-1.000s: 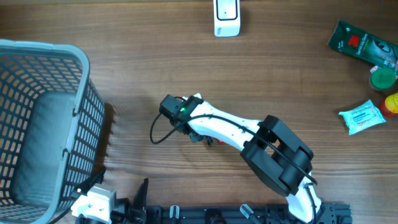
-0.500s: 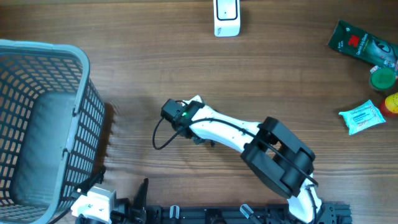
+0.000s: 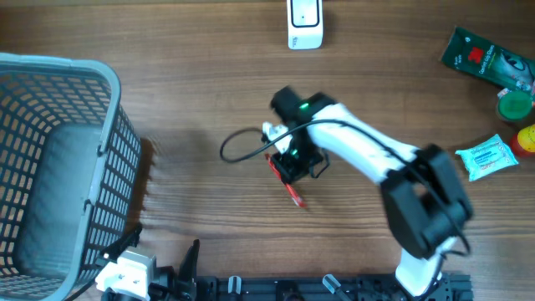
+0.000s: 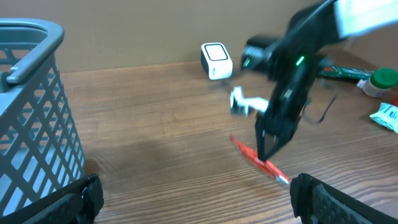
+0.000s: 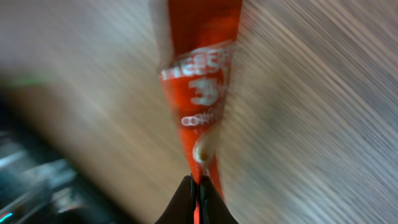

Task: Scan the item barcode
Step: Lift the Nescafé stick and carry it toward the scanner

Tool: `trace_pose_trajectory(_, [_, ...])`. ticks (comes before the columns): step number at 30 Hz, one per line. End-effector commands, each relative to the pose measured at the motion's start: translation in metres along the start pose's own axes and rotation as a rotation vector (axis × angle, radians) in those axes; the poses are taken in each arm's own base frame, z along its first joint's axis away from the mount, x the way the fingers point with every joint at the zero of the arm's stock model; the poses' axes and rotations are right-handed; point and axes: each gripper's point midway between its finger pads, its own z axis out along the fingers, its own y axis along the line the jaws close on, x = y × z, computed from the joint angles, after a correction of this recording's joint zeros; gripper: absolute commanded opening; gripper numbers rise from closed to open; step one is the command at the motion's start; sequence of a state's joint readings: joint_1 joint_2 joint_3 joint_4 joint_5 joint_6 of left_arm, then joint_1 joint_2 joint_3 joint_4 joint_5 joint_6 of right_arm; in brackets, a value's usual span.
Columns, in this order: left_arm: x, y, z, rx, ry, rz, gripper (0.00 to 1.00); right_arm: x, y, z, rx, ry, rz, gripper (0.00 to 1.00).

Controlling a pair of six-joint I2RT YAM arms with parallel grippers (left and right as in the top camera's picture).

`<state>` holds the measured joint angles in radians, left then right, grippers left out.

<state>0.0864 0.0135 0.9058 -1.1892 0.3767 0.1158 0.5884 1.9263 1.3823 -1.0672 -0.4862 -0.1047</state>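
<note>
A thin red packet with white print (image 5: 202,74) hangs from my right gripper (image 5: 198,186), whose jaws are pressed shut on its edge. From overhead the right gripper (image 3: 291,167) is at the table's middle, and the red packet (image 3: 287,186) slants down from it. The left wrist view shows the packet (image 4: 258,160) with its low end near the wood. A white scanner (image 3: 305,23) stands at the far edge, also seen as a white scanner (image 4: 216,60) behind the arm. My left gripper (image 4: 199,205) is open and empty at the near left edge.
A grey mesh basket (image 3: 109,92) fills the left side. At the far right lie a green packet (image 3: 486,57), a green-lidded jar (image 3: 513,104), a yellow object (image 3: 527,138) and a light blue wipes pack (image 3: 486,157). A black cable (image 3: 238,146) loops left of the right wrist.
My right gripper closed on the red packet, then lifted and turned with the packet hanging from it. The left arm has not moved.
</note>
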Motion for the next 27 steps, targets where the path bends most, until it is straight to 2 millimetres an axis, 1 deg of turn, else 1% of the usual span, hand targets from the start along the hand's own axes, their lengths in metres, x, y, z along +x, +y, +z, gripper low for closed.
trace_pose_trajectory(1, [0.000,-0.003,-0.001,0.019,-0.006,0.015,1.00,-0.023,0.068,-0.062,-0.490,-0.251,-0.253,0.04])
trace_pose_trajectory(2, [0.000,-0.003,-0.001,0.019,-0.006,0.015,1.00,-0.022,0.076,-0.072,-0.593,-0.302,-0.307,0.05])
trace_pose_trajectory(4, [0.000,-0.003,-0.001,0.019,-0.006,0.015,1.00,-0.017,0.088,-0.078,-0.700,-0.376,-0.418,0.04])
trace_pose_trajectory(8, [0.000,-0.003,-0.001,0.019,-0.006,0.015,1.00,-0.012,0.096,-0.080,-0.765,-0.497,-0.605,0.05])
trace_pose_trajectory(10, [0.000,-0.003,-0.001,0.019,-0.006,0.015,1.00,-0.012,0.103,-0.087,-0.815,-0.610,-0.729,0.04])
trace_pose_trajectory(12, [0.000,-0.003,-0.001,0.019,-0.006,0.015,1.00,-0.014,0.107,-0.095,-0.858,-0.704,-0.807,0.04])
trace_pose_trajectory(15, [0.000,-0.003,-0.001,0.019,-0.007,0.015,1.00,-0.017,0.111,-0.103,-0.896,-0.779,-0.868,0.04])
trace_pose_trajectory(19, [0.000,-0.003,-0.001,0.019,-0.007,0.015,1.00,-0.018,0.111,-0.103,-0.895,-0.781,-0.872,0.04])
trace_pose_trajectory(21, [0.000,-0.003,-0.001,0.019,-0.006,0.015,1.00,-0.018,0.109,-0.099,-0.874,-0.768,-0.875,0.04])
trace_pose_trajectory(22, [0.000,-0.003,-0.001,0.019,-0.006,0.015,1.00,-0.019,0.106,-0.094,-0.841,-0.745,-0.873,0.04])
trace_pose_trajectory(25, [0.000,-0.003,-0.001,0.019,-0.006,0.015,1.00,-0.022,0.083,-0.063,-0.675,-0.583,-0.776,0.05])
trace_pose_trajectory(27, [0.000,-0.003,-0.001,0.019,-0.006,0.015,1.00,-0.025,0.073,-0.054,-0.604,-0.539,-0.749,0.05])
